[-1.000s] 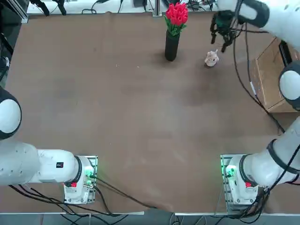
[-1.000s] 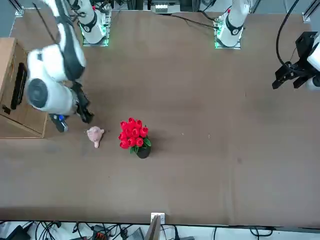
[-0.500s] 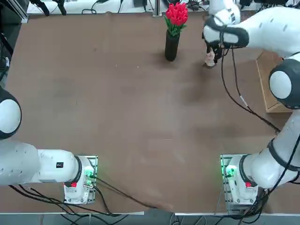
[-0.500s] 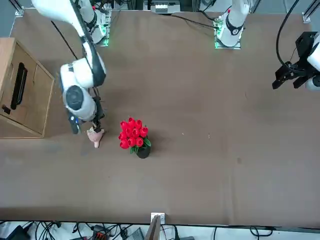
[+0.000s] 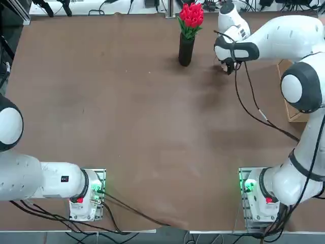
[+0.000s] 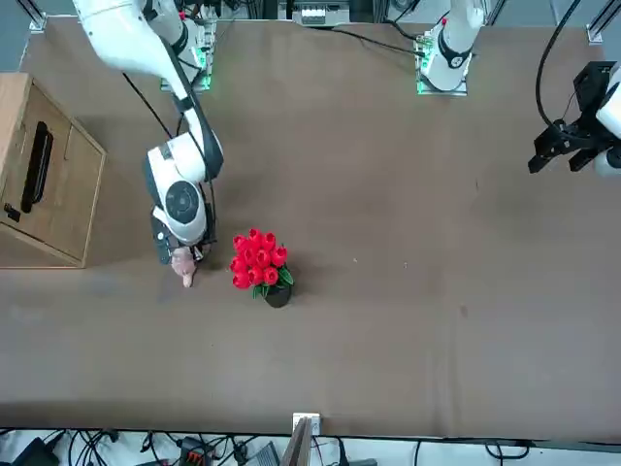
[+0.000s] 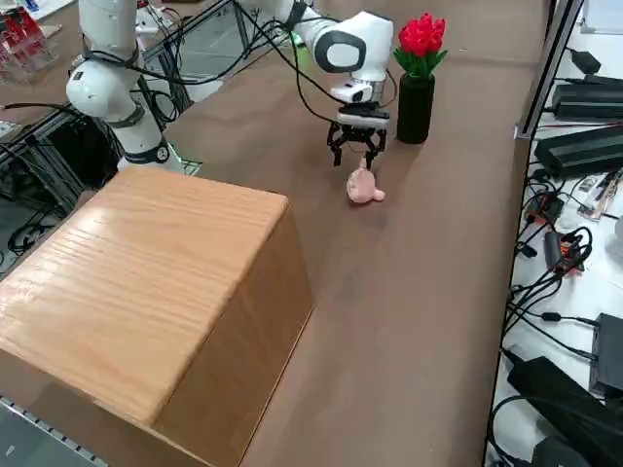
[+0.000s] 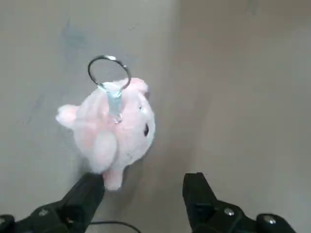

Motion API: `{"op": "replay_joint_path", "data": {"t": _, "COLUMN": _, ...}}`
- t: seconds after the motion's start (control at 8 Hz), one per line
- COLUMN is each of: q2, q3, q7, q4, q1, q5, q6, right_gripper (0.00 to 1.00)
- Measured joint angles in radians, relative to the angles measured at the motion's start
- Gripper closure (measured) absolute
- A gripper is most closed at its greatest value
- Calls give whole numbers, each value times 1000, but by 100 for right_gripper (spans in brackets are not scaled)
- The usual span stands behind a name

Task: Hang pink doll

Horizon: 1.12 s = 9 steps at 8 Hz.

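The pink doll (image 7: 364, 187) lies on the brown table at the far side, to the right of the black vase; it is a small pale pink plush with a metal ring (image 8: 109, 73) at its head. My right gripper (image 7: 356, 156) hangs open just above it, pointing down. In the wrist view the doll (image 8: 114, 128) lies just beyond the open right gripper (image 8: 146, 187), one finger (image 8: 90, 191) close to its foot. From across the table the doll (image 6: 183, 264) peeks out under the hand. In the top view the hand (image 5: 229, 53) covers it.
A black vase with red tulips (image 5: 186, 48) stands a short way to the left of the doll, also seen as the vase (image 7: 416, 107). A wooden box (image 7: 146, 282) with a dark handle (image 6: 39, 165) sits at the table's right edge.
The right arm has come down over the doll. The doll has not moved.
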Motion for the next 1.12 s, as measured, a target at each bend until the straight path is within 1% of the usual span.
{"op": "replay_joint_path", "data": {"t": 0.5, "q2": 24, "q3": -3, "q7": 4, "q4": 0, "q1": 1, "q5": -5, "q6": 77, "right_gripper": 5}}
{"op": "replay_joint_path", "data": {"t": 0.62, "q2": 29, "q3": -7, "q7": 5, "q4": 0, "q1": 1, "q5": -13, "q6": 82, "right_gripper": 15}}
{"op": "replay_joint_path", "data": {"t": 0.88, "q2": 31, "q3": -14, "q7": 8, "q4": 1, "q1": -2, "q5": -37, "q6": 84, "right_gripper": 25}}
{"op": "replay_joint_path", "data": {"t": 1.0, "q2": 32, "q3": -17, "q7": 8, "q4": 1, "q1": -3, "q5": -41, "q6": 86, "right_gripper": 34}}
{"op": "replay_joint_path", "data": {"t": 1.12, "q2": 32, "q3": -17, "q7": 9, "q4": 1, "q1": -2, "q5": -41, "q6": 87, "right_gripper": 60}}
